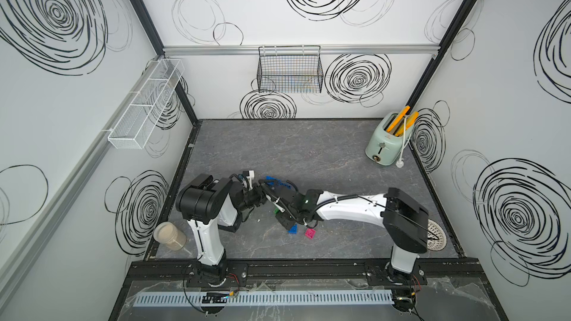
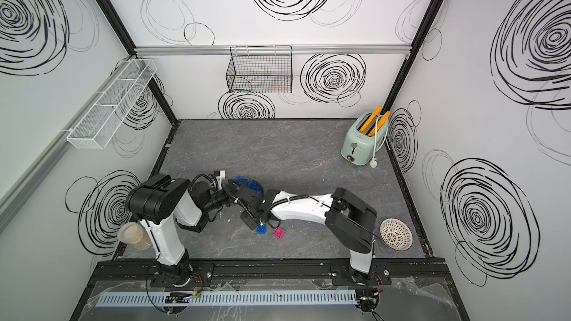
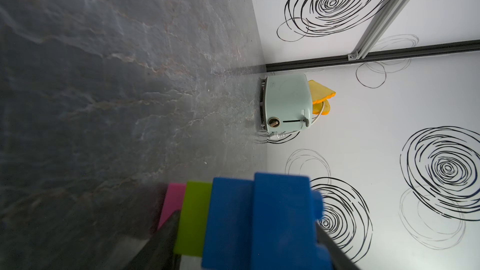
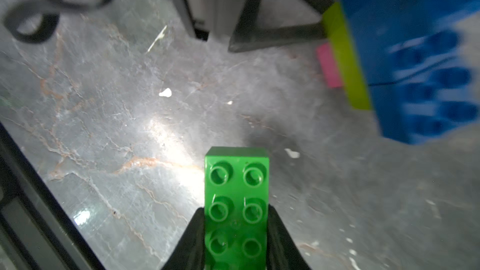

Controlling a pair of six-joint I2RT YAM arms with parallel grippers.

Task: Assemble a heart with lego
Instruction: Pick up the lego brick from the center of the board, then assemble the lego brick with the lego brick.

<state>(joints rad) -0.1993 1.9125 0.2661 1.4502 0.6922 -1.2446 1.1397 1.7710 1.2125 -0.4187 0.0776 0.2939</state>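
Observation:
My left gripper is shut on the partly built heart, a stack of a pink, a lime and blue bricks held upright above the table. In both top views only its blue bricks show beside the left gripper. My right gripper is shut on a green oblong lego brick, studs facing the camera, a little apart from the heart. A sliver of that green brick shows under the right wrist. A loose blue brick and a pink brick lie on the table.
A mint toaster with yellow slices stands at the back right. A lidded jar sits at the front left and a white slotted bowl at the front right. A black wire basket and a white mesh shelf hang on the walls.

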